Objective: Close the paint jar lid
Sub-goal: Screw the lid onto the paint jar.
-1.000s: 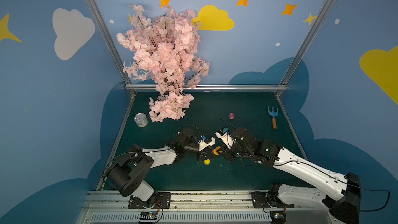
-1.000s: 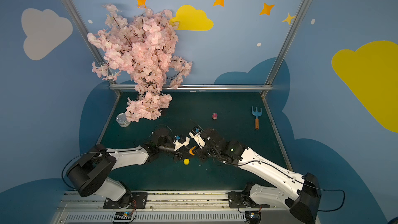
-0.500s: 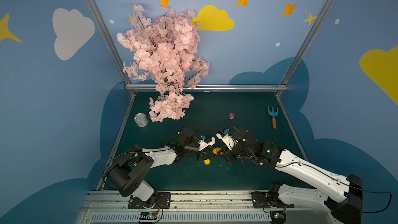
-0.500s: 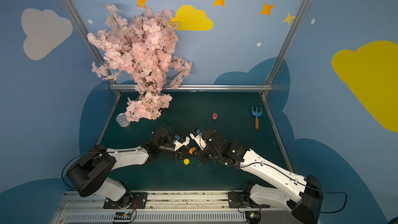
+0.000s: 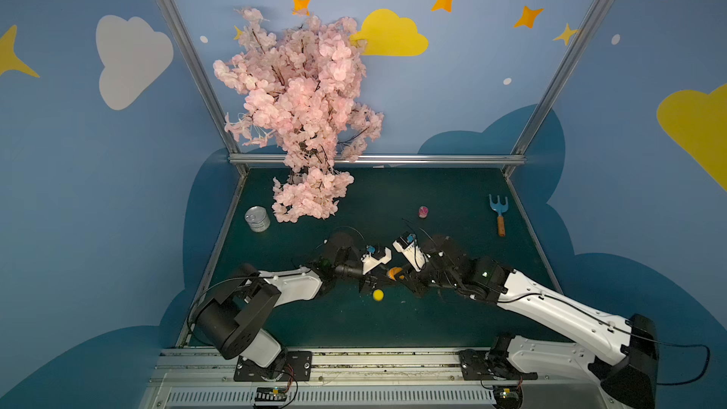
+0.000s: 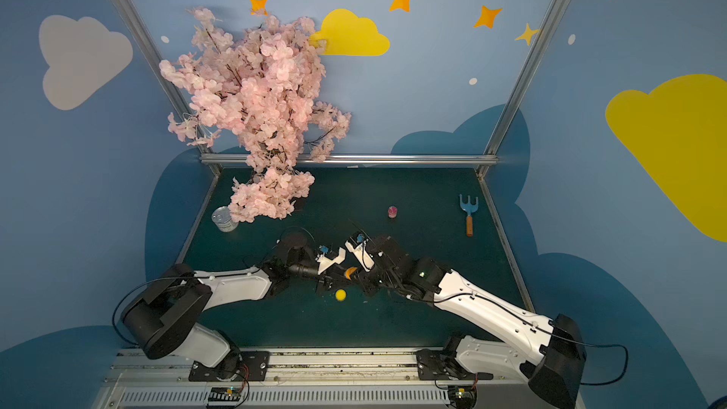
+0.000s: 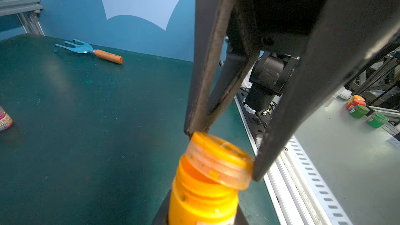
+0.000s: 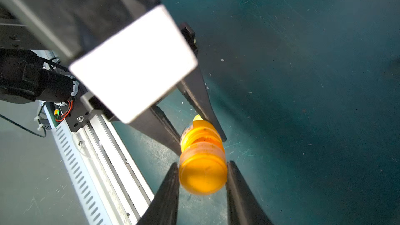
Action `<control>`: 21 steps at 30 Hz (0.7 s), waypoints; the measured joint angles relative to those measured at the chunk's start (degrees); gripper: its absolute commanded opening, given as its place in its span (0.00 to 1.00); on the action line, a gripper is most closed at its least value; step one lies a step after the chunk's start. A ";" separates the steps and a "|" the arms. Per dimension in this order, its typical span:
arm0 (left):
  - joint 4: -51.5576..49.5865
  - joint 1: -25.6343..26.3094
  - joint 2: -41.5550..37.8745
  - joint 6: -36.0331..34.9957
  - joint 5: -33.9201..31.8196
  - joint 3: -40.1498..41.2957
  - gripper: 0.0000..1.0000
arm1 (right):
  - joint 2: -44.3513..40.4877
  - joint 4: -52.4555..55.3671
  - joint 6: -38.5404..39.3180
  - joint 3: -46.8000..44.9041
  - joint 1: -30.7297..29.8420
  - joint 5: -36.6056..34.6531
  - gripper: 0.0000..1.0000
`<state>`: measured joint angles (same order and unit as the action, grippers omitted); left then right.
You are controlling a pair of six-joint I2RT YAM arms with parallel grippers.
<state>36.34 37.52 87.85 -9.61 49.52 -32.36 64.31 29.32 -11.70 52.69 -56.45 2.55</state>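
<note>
Dark green bench [image 5: 432, 198], blue cloud-painted walls. Between arms, lower centre in both top views: orange paint jar [image 7: 201, 204]. Grip: left claw [image 8: 201, 136] clamped on jar body, right claw [image 8: 203, 165] clamped on lid [image 7: 218, 159]. Lid over mouth but tilted, gap showing, not seated. Remaining: square up, screw down.

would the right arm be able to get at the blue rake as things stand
Probably not yet: the right gripper is shut on the orange lid, sitting tilted on the jar. Nothing stands between it and the rake.
</note>
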 measured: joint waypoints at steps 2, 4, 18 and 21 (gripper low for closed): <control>0.20 0.04 0.00 0.00 0.44 0.00 0.24 | 0.13 -0.59 0.02 0.00 0.00 0.00 0.29; 0.24 0.02 -0.02 -0.02 0.61 0.00 0.24 | 0.28 -0.83 0.02 0.00 0.00 0.02 0.29; -1.70 -0.17 -0.02 -0.20 1.53 0.22 0.24 | 2.80 0.52 0.96 1.25 0.31 2.47 0.29; -3.50 -0.17 -0.28 -0.66 2.49 0.28 0.23 | 3.76 1.46 2.19 1.75 0.63 4.87 0.29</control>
<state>32.84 37.34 87.57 -10.26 52.01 -32.08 68.07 30.79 -9.52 54.43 -55.81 7.42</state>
